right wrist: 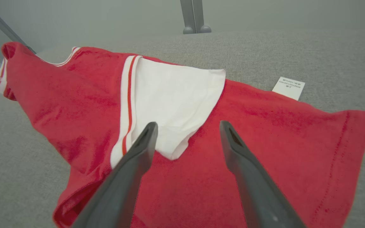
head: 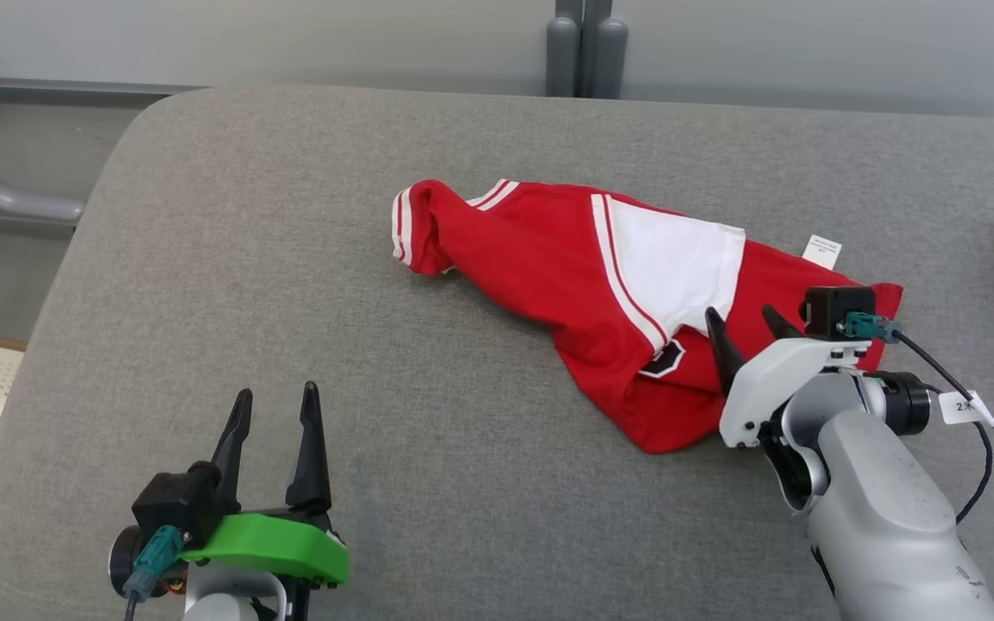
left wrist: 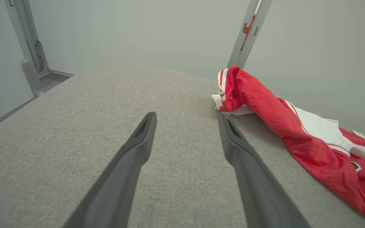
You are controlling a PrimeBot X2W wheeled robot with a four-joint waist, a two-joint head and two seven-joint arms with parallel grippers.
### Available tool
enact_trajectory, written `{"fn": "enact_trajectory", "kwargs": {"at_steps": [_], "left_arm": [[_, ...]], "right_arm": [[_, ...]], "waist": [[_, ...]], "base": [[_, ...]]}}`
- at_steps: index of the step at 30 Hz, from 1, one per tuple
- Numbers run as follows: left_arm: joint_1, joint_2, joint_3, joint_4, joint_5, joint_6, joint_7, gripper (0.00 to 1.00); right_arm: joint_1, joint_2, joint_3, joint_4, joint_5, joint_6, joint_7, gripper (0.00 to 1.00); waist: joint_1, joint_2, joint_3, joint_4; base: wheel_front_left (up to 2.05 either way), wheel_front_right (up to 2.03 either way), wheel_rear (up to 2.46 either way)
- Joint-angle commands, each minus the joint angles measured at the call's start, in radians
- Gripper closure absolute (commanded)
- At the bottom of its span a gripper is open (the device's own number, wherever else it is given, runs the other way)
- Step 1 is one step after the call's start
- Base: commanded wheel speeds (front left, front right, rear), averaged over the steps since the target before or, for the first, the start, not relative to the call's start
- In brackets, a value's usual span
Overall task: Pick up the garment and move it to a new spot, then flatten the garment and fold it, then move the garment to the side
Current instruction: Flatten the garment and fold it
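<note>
A red shirt [head: 531, 259] with a white panel lies rumpled on a grey padded bench [head: 290, 259], right of centre. The right jaws stand open just over its near right part, holding nothing. The left jaws stand open over bare bench at the near left, well apart from the shirt.

Even, soft, bright light; faint shadows; no glare; wrist views wide-angle distorted, edges soft.

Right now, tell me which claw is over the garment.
The right claw, open over the garment; the left claw is over bare table, apart from it.
</note>
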Motion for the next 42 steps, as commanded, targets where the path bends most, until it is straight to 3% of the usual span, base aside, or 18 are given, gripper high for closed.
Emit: {"fn": "enact_trajectory", "kwargs": {"at_steps": [1, 9, 10, 11, 13, 15, 23, 30, 36, 42], "left_arm": [[-0.016, 0.001, -0.002, 0.0, -0.003, 0.004, 0.0, 0.0], [-0.02, 0.001, -0.014, 0.001, -0.005, 0.008, 0.0, 0.0], [-0.02, 0.001, -0.016, 0.001, -0.005, 0.008, 0.0, 0.0], [-0.019, 0.001, -0.017, 0.002, -0.004, 0.008, 0.0, 0.0], [-0.018, 0.001, -0.019, 0.002, -0.001, 0.009, 0.0, 0.0], [-0.015, 0.001, -0.019, 0.003, 0.001, 0.01, 0.0, 0.0], [-0.005, 0.001, -0.018, 0.009, 0.013, 0.007, 0.0, 0.0], [0.003, 0.001, -0.019, 0.008, 0.014, 0.004, 0.0, 0.0], [0.008, 0.001, -0.018, -0.001, 0.008, 0.01, 0.0, 0.0], [0.004, 0.001, -0.018, -0.009, -0.003, 0.013, 0.0, 0.0]], "right_arm": [[-0.025, -0.002, 0.001, 0.036, 0.005, -0.001, -0.002, 0.0], [-0.105, -0.003, 0.01, 0.204, 0.065, -0.001, -0.013, 0.0], [-0.112, -0.003, 0.011, 0.217, 0.071, -0.001, -0.02, 0.21], [-0.122, -0.003, 0.013, 0.233, 0.081, -0.001, -0.026, 0.52], [-0.134, -0.002, 0.025, 0.256, 0.102, -0.001, -0.037, 0.67], [-0.145, -0.003, 0.038, 0.277, 0.118, -0.001, -0.046, 1.0], [-0.168, -0.002, 0.147, 0.272, 0.184, -0.001, -0.135, 1.0], [-0.147, -0.002, 0.419, 0.095, 0.322, -0.001, -0.166, 1.0], [-0.13, -0.003, 0.684, -0.051, 0.408, -0.001, -0.132, 1.0], [-0.155, -0.003, 0.912, -0.073, 0.416, -0.001, -0.081, 1.0]], "waist": [[0.0, 0.0, 0.023, 0.034], [0.0, 0.0, 0.028, 0.059], [0.0, 0.0, 0.028, 0.061], [0.0, 0.0, 0.028, 0.063], [0.0, 0.0, 0.027, 0.065], [0.0, 0.0, 0.026, 0.066], [0.0, 0.0, 0.012, 0.063], [0.0, 0.0, -0.007, 0.066], [0.0, 0.0, -0.012, 0.084], [0.0, 0.0, -0.005, 0.108]], "base": [[0.0, 0.0, 0.0], [0.0, 0.0, 0.0], [0.0, 0.0, 0.0], [0.0, 0.0, 0.0], [0.0, 0.0, 0.0], [0.0, 0.0, 0.0], [0.0, 0.0, 0.0], [0.0, 0.0, 0.0], [0.0, 0.0, 0.0], [0.0, 0.0, 0.0]]}}
